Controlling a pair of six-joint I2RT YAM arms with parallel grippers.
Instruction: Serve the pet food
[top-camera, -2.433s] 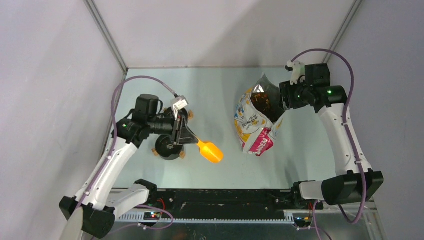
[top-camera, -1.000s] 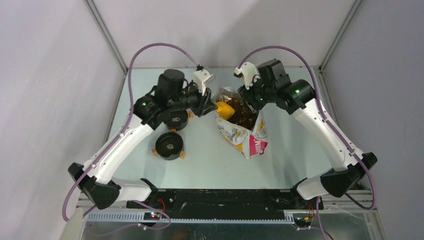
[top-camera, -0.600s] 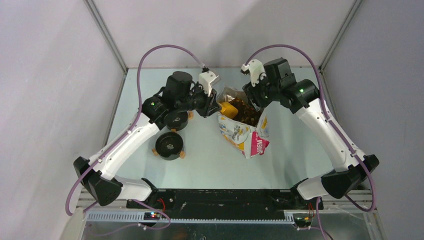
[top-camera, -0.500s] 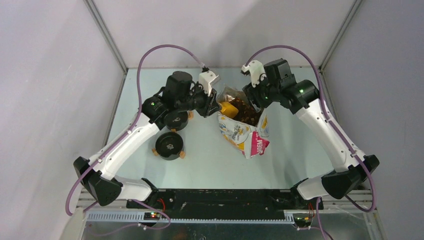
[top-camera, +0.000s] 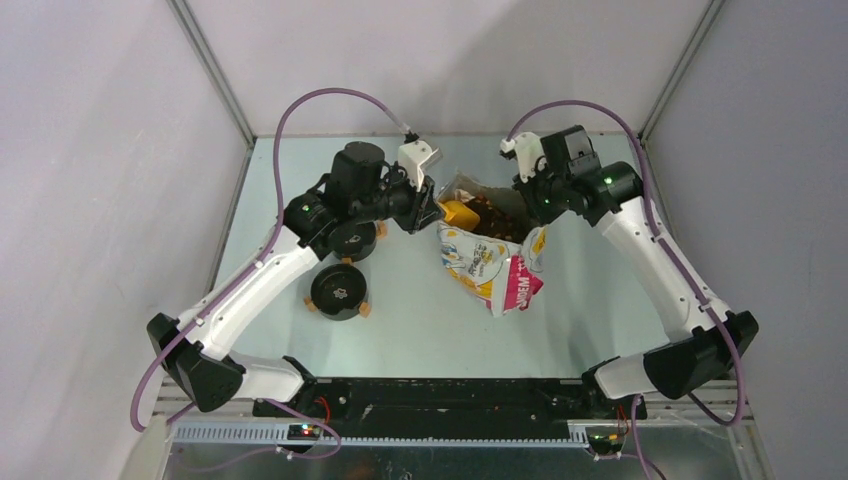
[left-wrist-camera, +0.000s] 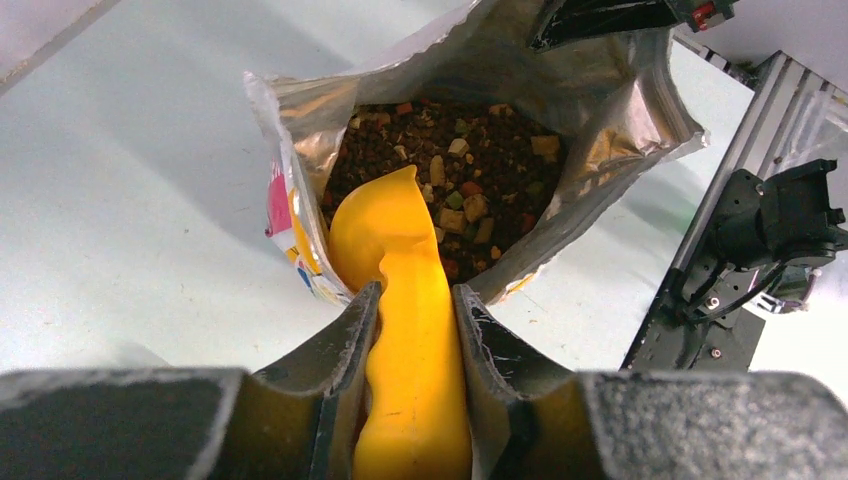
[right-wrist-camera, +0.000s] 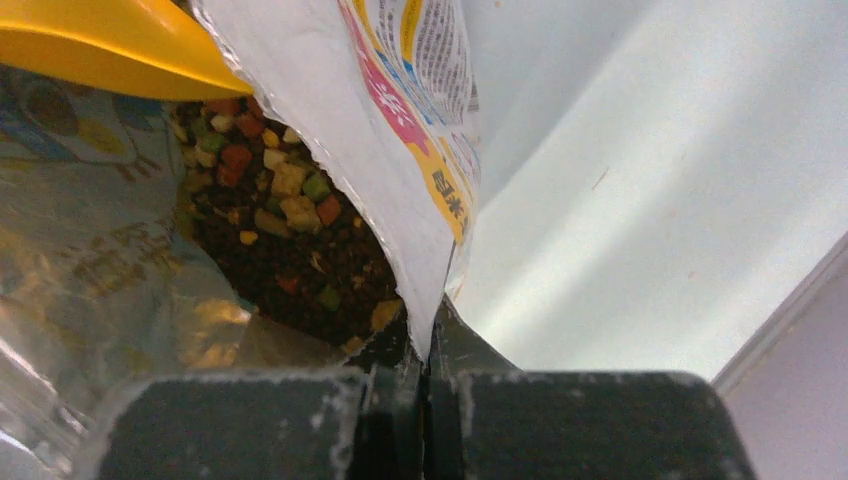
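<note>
The pet food (left-wrist-camera: 470, 180) is a heap of brown and coloured kibble inside the open printed bag (top-camera: 490, 270), and it also shows in the right wrist view (right-wrist-camera: 290, 250). My left gripper (left-wrist-camera: 417, 292) is shut on the handle of the orange scoop (left-wrist-camera: 385, 225). The scoop's bowl reaches into the bag's mouth on its left side (top-camera: 458, 213), just above the kibble. My right gripper (right-wrist-camera: 425, 328) is shut on the bag's right rim (right-wrist-camera: 400, 150) and holds the mouth open. In the top view the left gripper (top-camera: 430, 212) and the right gripper (top-camera: 533, 207) flank the bag.
Two black round bowls with orange feet stand left of the bag, one (top-camera: 340, 290) in the open and one (top-camera: 352, 238) partly under my left arm. Grey walls close the table (top-camera: 420, 330) on three sides. The black base rail (top-camera: 450, 400) runs along the near edge.
My right gripper moved right along the bag's mouth and closed on its rim, stretching the opening wider. The left gripper and scoop have stayed at the bag's mouth.
</note>
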